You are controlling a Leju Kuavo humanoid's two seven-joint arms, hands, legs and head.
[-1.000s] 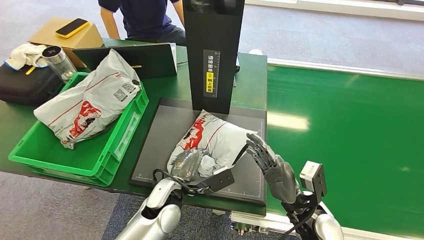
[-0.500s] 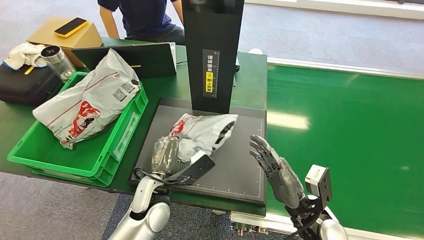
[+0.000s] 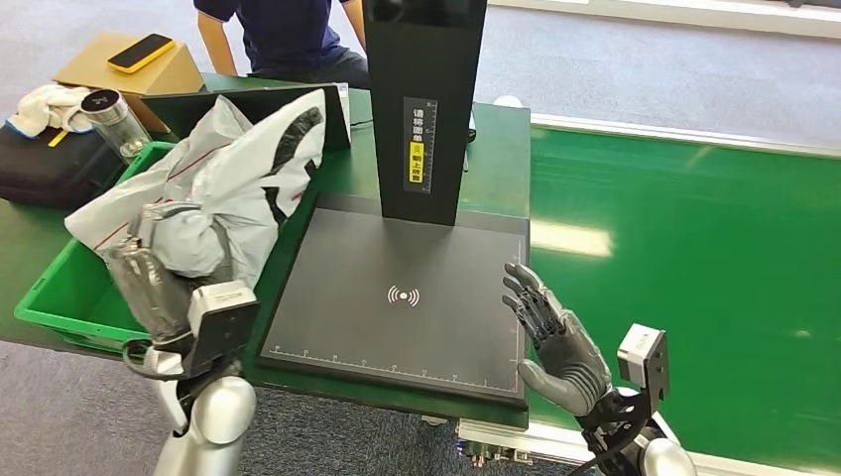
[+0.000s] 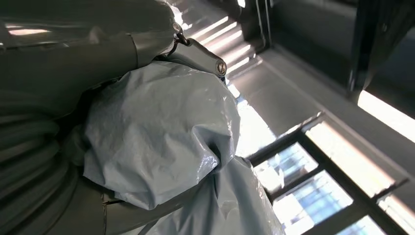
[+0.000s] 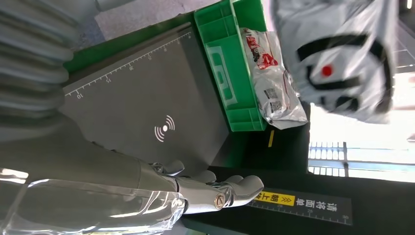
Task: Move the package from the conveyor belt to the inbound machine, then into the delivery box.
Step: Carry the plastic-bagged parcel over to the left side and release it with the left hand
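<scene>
The grey package (image 3: 243, 174) hangs above the green delivery box (image 3: 60, 297), gripped from below by the left hand (image 3: 149, 283). The right hand (image 3: 550, 342), fingers spread and holding nothing, hovers beside the inbound machine's dark scanning plate (image 3: 397, 297).

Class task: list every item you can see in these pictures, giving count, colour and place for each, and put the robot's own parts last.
Grey plastic mailer package: one, held above the crate.
White plastic mailer package with red print: one, lying in the crate.
Green plastic crate: one, left of the scanner.
Dark flat scanner pad: one, table centre, bare.
Black upright scanner column: one, behind the pad.
Green conveyor belt: one, right side.
Yellow phone: one, on a cardboard box.
Seated person: one, behind the table.
Left hand: grips the grey package.
Right hand: open, beside the pad.
</scene>
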